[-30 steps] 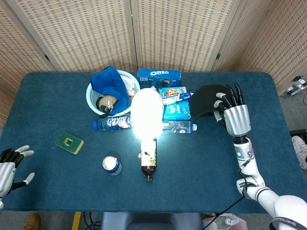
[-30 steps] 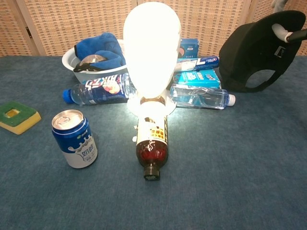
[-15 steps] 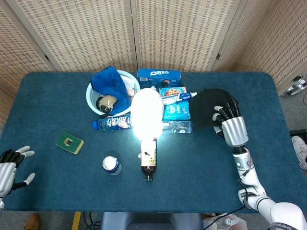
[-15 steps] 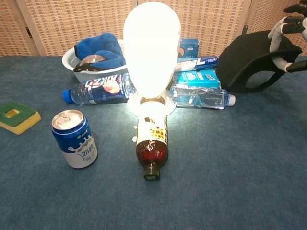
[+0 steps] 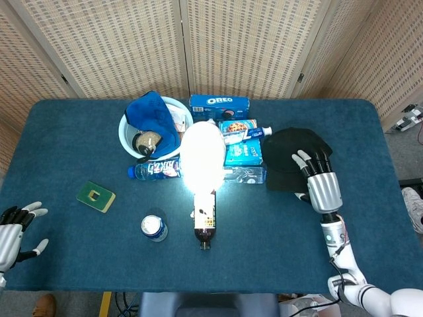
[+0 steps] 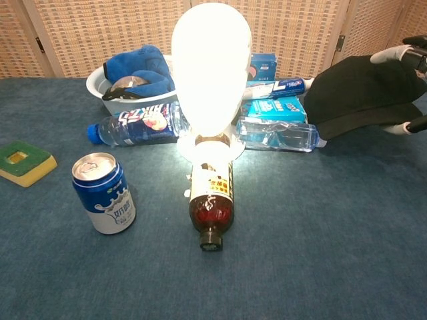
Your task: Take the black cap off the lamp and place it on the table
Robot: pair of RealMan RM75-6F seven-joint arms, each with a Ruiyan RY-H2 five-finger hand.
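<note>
Nearest, at the left edge of the head view, the left hand (image 5: 12, 231) lies low over the blue table (image 5: 79, 264) with its fingers spread and nothing in them. A little further in stand a blue-and-white drink can (image 6: 103, 193) and, lying with its cap toward the near edge, a brown glass bottle (image 6: 211, 203). To the left of the can sits a green-and-yellow sponge (image 6: 23, 163).

On the right, the right hand (image 5: 320, 181) rests on the near right edge of the black cap (image 5: 291, 162), fingers laid over the crown and the thumb at the brim; whether it actually grips the cap I cannot tell. The cap is well to the right of the lit lamp (image 6: 211, 73), which stands just behind the brown bottle.

Around the lamp's base lie a blue-labelled water bottle (image 6: 137, 123) and a clear bottle (image 6: 277, 135). Further back are a white bowl (image 5: 129, 139) holding a blue cloth (image 5: 153, 119), blue snack packets (image 5: 241, 148) and an Oreo box (image 5: 219, 104).
</note>
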